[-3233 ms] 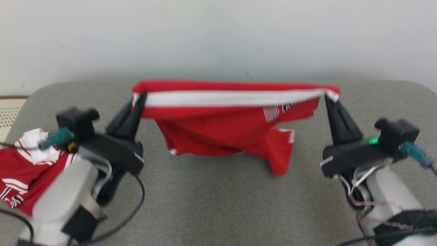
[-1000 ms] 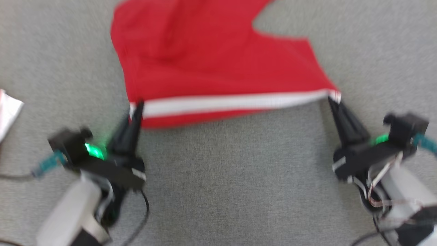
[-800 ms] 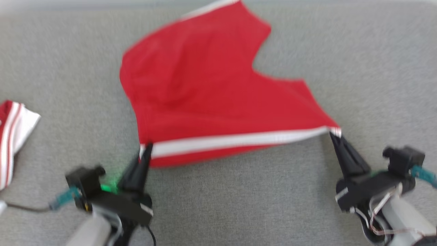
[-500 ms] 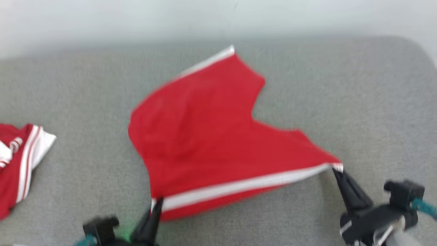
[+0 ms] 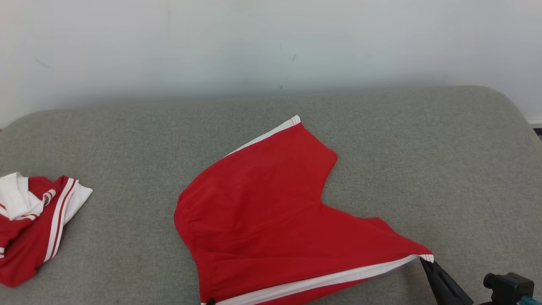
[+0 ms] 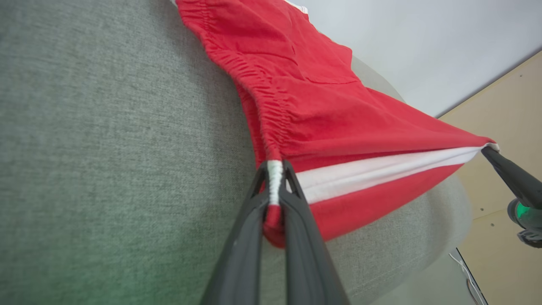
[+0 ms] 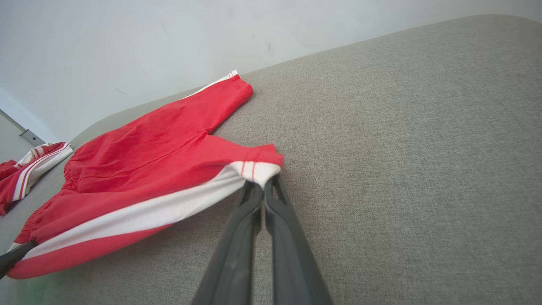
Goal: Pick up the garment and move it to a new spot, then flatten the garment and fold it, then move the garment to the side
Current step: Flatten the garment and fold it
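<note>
Left wrist view: left gripper [image 6: 274,178] clenched on the waistband corner of the shorts [image 6: 305,97], right gripper [image 7: 262,181] pinching the hem corner at the white stripe's other end. Both bites look thin, so a hard pull toward the near edge of the cushion [image 5: 423,148] could slip a corner free. Shorts are red and spread over the middle of the cushion, far leg flat, stripe taut between the grippers.

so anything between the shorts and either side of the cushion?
Left: a crumpled red-and-white garment lies near the left edge of the cushion, apart from the shorts. Right: nothing visible. The left hand and right hand each pinch a corner of the shorts.
</note>
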{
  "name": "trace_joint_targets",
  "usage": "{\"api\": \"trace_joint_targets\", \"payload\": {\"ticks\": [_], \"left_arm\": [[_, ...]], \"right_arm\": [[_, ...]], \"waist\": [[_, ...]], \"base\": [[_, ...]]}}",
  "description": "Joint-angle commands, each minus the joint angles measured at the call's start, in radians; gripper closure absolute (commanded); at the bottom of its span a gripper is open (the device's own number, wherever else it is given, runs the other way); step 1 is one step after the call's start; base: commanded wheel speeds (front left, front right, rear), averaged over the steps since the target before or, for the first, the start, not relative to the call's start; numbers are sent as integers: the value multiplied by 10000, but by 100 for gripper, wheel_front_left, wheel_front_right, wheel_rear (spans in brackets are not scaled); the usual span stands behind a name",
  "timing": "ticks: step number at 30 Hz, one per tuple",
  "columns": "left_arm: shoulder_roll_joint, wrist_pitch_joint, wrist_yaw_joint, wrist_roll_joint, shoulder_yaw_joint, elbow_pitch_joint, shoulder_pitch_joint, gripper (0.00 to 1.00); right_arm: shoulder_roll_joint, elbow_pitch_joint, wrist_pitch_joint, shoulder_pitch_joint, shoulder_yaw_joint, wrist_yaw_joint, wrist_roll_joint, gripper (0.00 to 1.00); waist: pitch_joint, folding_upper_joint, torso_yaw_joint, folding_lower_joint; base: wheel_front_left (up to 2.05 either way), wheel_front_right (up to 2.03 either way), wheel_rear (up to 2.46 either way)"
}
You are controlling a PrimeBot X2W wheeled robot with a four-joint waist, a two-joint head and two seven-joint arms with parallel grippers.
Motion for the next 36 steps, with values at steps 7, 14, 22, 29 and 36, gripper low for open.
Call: {"api": "trace_joint_targets", "payload": {"ticks": [7, 14, 22, 29, 36], "left_arm": [[298, -15, 24, 104, 84, -379, 13, 100], [192, -14, 18, 321, 19, -1264, -647, 100], [-110, -15, 16, 83, 166, -1674, -1867, 100], [-577, -15, 15, -60, 536, -1609, -3282, 100], [-908, -15, 13, -127, 764, -1279, -4346, 100]], "right_arm": [[68, -173, -24, -276, -796, -41, -635, 100], [396, 436, -20, -1659, -923, -30, -1617, 100], [463, 1786, -16, -3906, -801, -30, -1981, 100], [478, 2763, -15, -5837, -597, -29, -2152, 100], [426, 3790, -15, -7454, 47, -29, -2142, 100]], "waist": [[314, 1, 226, 2], [780, 1, 742, 2], [1663, 1, 1524, 2], [2559, 1, 2066, 2], [3333, 1, 2360, 2]], "base": [[0, 0, 0], [0, 0, 0], [0, 0, 0], [0, 0, 0], [0, 0, 0]]}}
